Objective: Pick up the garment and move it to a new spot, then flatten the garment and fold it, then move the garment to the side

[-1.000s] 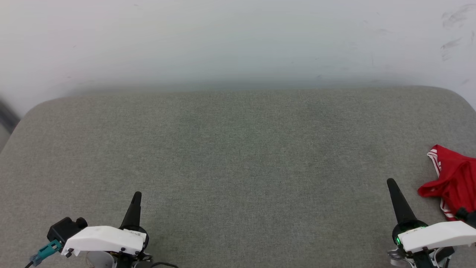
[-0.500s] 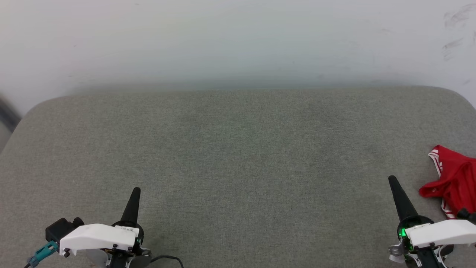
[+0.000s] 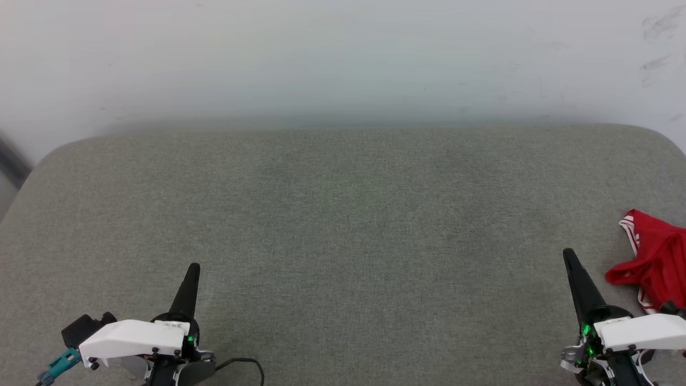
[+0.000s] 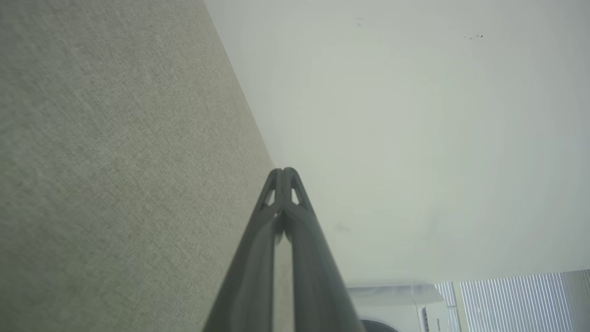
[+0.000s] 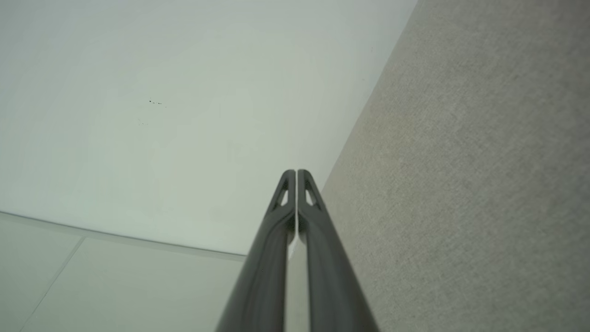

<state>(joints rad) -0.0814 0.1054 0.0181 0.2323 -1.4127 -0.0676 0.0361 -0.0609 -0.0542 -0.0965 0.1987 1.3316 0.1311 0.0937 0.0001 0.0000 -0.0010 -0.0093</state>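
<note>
In the head view the garment [image 3: 656, 254] lies crumpled on the grey fabric worktop [image 3: 343, 214] at the right edge of the frame, below mid-height, and the frame border cuts it off. It is red, with white-striped trim along its upper left edge. The right gripper [image 3: 568, 254] sits at the lower right, its dark fingers pressed together into one spike that points up the frame. The spike is near the garment's left side but clear of it, with nothing between the fingers. The left gripper [image 3: 193, 267] sits at the lower left, well apart from the garment. Its fingers are likewise closed and empty, and a dark cable [image 3: 244, 364] loops beside its base.

The left wrist view gives a closer look at the left gripper [image 4: 284, 171]: both fingers meet at the tips over the worktop's far edge, against a pale wall [image 4: 415, 115]. This view adds a white appliance [image 4: 405, 304] and slatted blinds [image 4: 521, 299] in its lower right corner.

The right wrist view shows the right gripper [image 5: 296, 172] with fingers touching along their length. The worktop fills the right side and the wall the upper left, with a thin seam line [image 5: 138, 237] crossing the lower left.
</note>
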